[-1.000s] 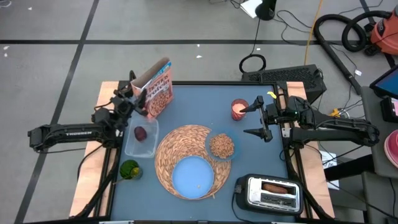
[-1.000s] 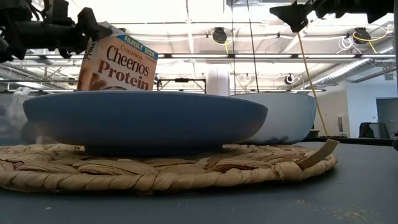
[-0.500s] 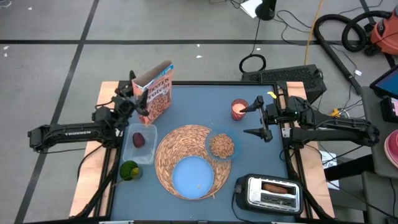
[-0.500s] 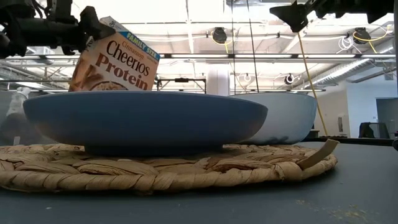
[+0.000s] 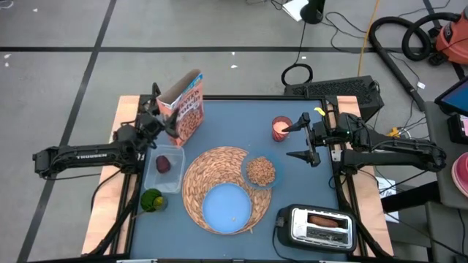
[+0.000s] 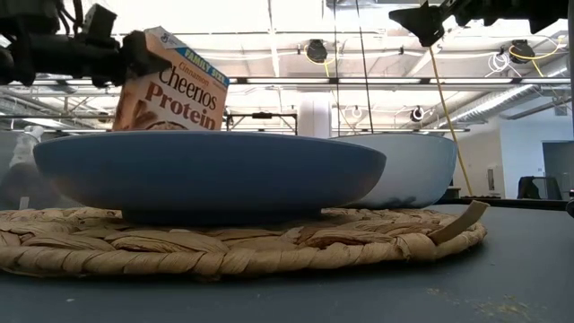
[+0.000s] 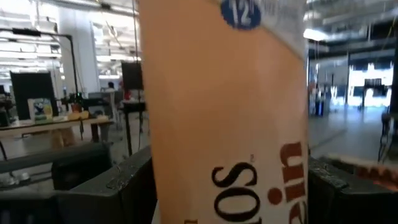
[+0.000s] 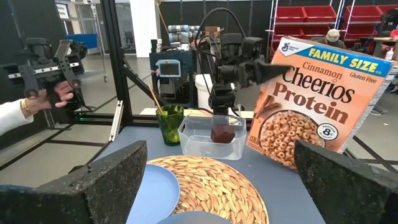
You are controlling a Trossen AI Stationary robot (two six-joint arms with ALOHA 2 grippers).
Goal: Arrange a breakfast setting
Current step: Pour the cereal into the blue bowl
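The left gripper (image 5: 162, 119) is clamped on the narrow side of the orange-brown cereal box (image 5: 186, 108), its fingers closed on the box's near side; in the right wrist view the box (image 8: 317, 112) leans, tilted away from upright, with its lower end close to the tabletop — whether it touches the table cannot be told. Clock directions below follow the high view. At about 5 o'clock from that gripper, just beside the box, lies a clear container (image 5: 166, 166) with a small dark-red item (image 5: 164, 164) inside, and at 6 o'clock from the container stands a green cup (image 5: 153, 199). The round woven straw placemat (image 5: 212, 175) sits at the table's middle, carrying the light-blue plate (image 5: 227, 207) on its 6 o'clock part and a small bowl of cereal (image 5: 260, 171) on its 3 o'clock edge. The right gripper (image 5: 297, 140) hangs spread open and empty — at 1 o'clock from the bowl, beside an orange cup (image 5: 281, 128). The toaster (image 5: 315, 226) stands at the table's 5 o'clock corner.
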